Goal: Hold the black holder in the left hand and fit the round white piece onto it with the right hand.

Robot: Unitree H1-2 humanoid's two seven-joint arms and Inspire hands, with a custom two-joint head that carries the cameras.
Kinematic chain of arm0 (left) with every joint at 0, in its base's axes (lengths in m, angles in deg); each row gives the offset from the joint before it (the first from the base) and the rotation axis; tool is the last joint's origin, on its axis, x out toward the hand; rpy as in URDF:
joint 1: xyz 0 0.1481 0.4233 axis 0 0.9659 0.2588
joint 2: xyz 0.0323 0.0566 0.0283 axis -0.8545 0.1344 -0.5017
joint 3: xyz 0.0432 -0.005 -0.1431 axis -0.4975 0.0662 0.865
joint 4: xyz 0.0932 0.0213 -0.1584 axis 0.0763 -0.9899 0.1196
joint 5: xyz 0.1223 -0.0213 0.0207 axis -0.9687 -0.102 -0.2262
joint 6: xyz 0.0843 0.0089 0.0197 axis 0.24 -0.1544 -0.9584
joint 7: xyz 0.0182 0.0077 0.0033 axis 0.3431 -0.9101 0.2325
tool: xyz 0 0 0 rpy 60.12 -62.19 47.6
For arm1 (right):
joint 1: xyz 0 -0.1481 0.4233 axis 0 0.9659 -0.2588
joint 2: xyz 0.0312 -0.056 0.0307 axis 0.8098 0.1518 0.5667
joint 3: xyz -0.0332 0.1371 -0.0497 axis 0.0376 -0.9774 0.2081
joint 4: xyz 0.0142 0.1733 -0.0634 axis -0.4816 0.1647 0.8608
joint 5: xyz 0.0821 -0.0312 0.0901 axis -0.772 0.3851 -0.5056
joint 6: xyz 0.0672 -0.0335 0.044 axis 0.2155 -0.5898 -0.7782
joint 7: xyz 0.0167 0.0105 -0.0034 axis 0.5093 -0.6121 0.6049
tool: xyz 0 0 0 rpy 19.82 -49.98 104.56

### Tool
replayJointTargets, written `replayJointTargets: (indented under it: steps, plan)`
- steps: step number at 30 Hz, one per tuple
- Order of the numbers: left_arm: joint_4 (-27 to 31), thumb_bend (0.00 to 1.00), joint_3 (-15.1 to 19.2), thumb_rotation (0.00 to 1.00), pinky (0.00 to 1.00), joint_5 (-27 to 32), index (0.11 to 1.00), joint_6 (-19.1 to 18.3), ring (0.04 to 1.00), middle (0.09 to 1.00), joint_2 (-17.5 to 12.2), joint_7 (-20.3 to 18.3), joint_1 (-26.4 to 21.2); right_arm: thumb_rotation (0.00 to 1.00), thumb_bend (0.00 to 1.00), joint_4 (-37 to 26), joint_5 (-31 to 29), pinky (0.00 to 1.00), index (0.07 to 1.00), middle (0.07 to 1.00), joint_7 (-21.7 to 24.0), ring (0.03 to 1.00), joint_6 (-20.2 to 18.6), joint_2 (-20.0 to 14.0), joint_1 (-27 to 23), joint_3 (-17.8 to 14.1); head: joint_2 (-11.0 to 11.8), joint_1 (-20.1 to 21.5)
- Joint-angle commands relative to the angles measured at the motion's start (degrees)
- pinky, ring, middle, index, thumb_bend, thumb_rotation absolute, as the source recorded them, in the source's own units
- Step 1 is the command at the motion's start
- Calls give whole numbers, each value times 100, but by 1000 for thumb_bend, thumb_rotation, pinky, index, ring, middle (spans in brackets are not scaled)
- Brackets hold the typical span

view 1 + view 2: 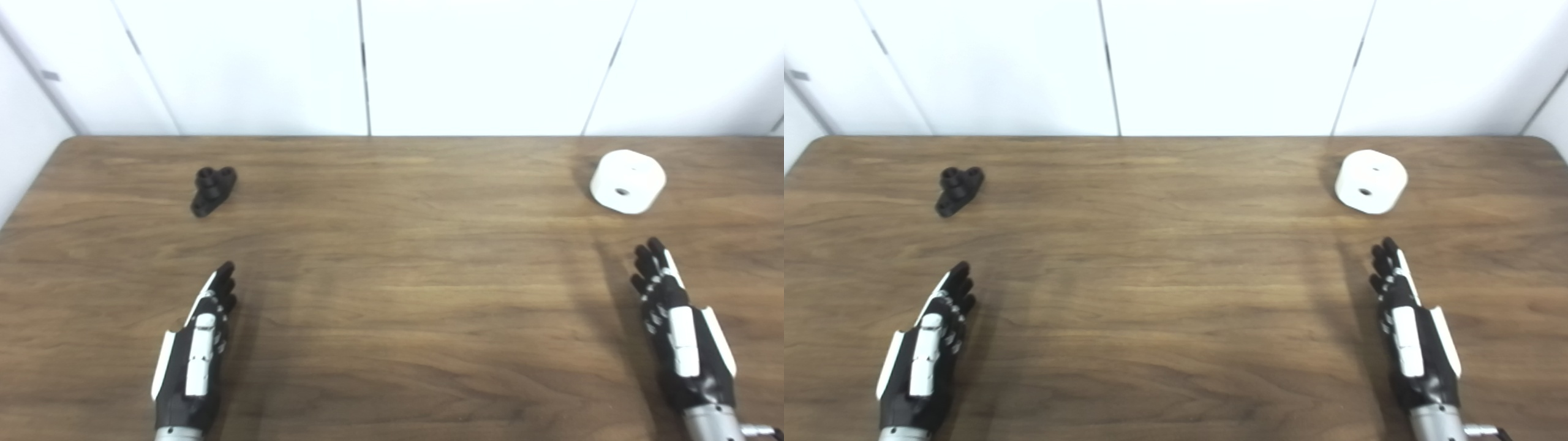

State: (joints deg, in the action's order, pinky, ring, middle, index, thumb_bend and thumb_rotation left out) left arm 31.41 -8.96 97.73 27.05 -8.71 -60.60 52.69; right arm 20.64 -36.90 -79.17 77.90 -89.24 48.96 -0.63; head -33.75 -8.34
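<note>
On the brown wood-grain tabletop [392, 257], the small black plastic holder [212, 190] lies toward ten o'clock, untouched. Below it, at seven o'clock, the left hand [196, 349] rests with fingers stretched out, holding nothing. At two o'clock lies the round white piece [627, 181], a short cylinder with a centre hole. At five o'clock, the right hand [677, 324] is likewise outstretched and empty.

Wooden table [392, 294] with brown grain running left to right, rounded far corners, far edge against a white panelled wall [478, 61], thin dark vertical seams between panels, even bright light, soft faint shadows on the tabletop
</note>
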Motion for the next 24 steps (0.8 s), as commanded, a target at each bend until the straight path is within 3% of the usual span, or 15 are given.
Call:
replayJointTargets:
  steps: [1, 13, 24]
  plan:
    - [-110, 238, -61, 948, 1000, -132, 933, 213, 1000, 987, 173, 52, -56, 1000, 555, 486, -63, 1000, 1000, 980, 52, 996, 209, -54, 61, -38, 68, -125]
    - [-281, 278, -260, 920, 1000, -443, 928, 322, 1000, 982, 348, 223, 1, 1000, 542, 810, -379, 1000, 1000, 1000, 265, 1000, 329, -213, 17, -76, 473, -779]
    - [-621, 320, -433, 865, 1000, -608, 912, 700, 999, 973, 359, 311, -93, 1000, 624, 1025, -395, 1000, 1000, 1000, 375, 1000, 444, -310, -64, -105, 688, -1119]
